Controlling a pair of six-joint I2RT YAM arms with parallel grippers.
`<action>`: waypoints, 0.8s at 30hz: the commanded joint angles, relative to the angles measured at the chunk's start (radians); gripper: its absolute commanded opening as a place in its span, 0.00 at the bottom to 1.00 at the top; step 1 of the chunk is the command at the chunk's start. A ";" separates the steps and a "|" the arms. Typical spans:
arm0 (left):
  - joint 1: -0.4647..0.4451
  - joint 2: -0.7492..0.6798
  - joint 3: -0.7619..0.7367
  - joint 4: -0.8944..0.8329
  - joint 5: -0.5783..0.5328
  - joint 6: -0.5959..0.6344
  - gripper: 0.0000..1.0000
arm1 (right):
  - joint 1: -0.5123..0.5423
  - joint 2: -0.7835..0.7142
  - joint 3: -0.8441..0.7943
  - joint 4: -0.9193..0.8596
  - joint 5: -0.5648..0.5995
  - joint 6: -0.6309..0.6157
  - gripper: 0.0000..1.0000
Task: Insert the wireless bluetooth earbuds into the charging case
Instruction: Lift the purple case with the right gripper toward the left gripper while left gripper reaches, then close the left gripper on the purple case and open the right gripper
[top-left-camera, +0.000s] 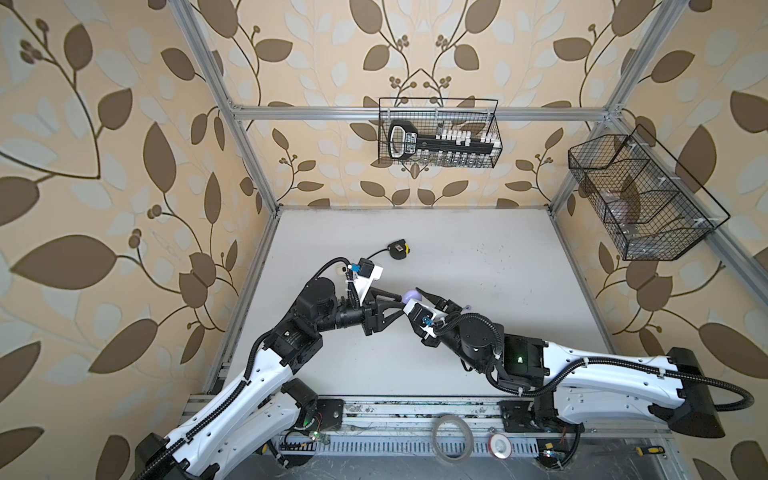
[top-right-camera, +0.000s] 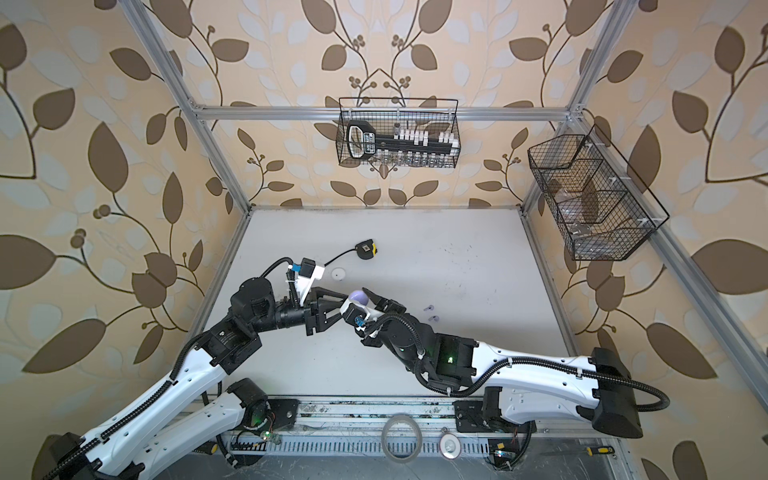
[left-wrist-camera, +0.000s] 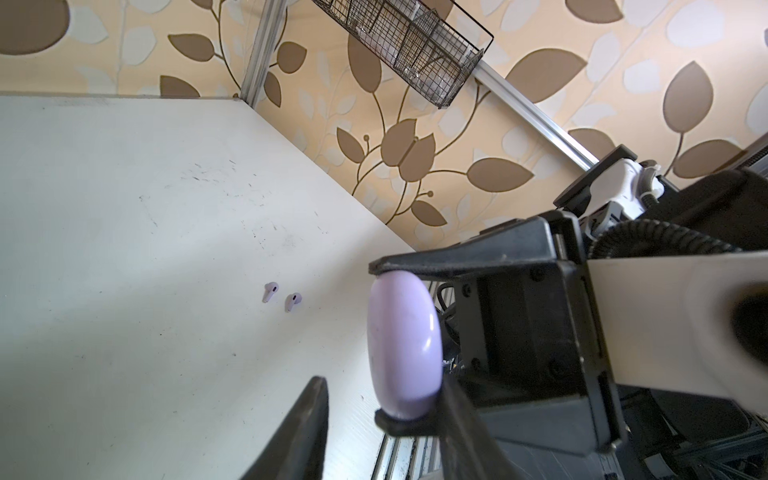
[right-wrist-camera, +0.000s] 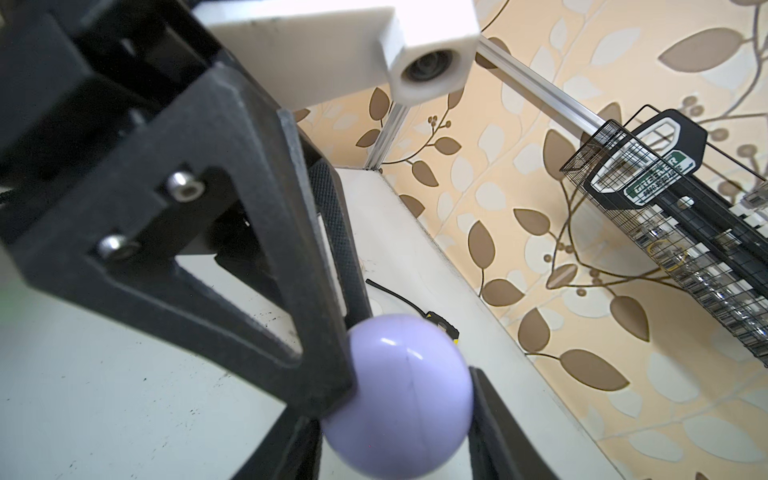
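Overhead view of a white table (top-left-camera: 457, 353) inside a metal frame, with leaf-patterned walls all around. Two robot arms reaching in from the near edge, tips meeting near the table's middle around one small lavender case (top-left-camera: 411, 296).

Right gripper (left-wrist-camera: 380, 343) clamped on the case, one black finger pressed to each end, plain in the left wrist view. Case closed, smooth and egg-shaped, seam line showing in the right wrist view. Its underside is well clear of the table.

Left gripper (top-left-camera: 398, 303) coming in from the opposite side, jaws apart and straddling the same case. One finger against the case's side, the other short of it with a strip of bare table showing between.

Two lavender earbuds (left-wrist-camera: 270, 292) lying loose on the table, just beside each other, outside the case. In a top view, earbuds (top-right-camera: 428, 308) to the right of the grippers, near the right arm's wrist, clear of both grippers.

Farther back on the table, a small white disc (top-right-camera: 338, 273) beside the left arm's wrist, and beyond it a black gadget (top-right-camera: 365, 250) with a yellow edge and a black cord.

Two black wire baskets on the frame: one basket (top-left-camera: 440, 133) on the back rail, holding a black and white rack, another basket (top-left-camera: 644, 199) on the right rail.
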 joint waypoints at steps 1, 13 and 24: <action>-0.011 0.010 0.037 0.029 -0.006 0.020 0.41 | 0.009 0.007 0.035 0.032 -0.011 0.013 0.20; -0.017 0.010 0.033 0.030 -0.012 0.021 0.41 | 0.010 0.039 0.046 0.055 -0.007 0.019 0.19; -0.026 0.037 0.045 0.010 0.010 0.042 0.38 | 0.012 0.039 0.047 0.051 -0.015 0.013 0.18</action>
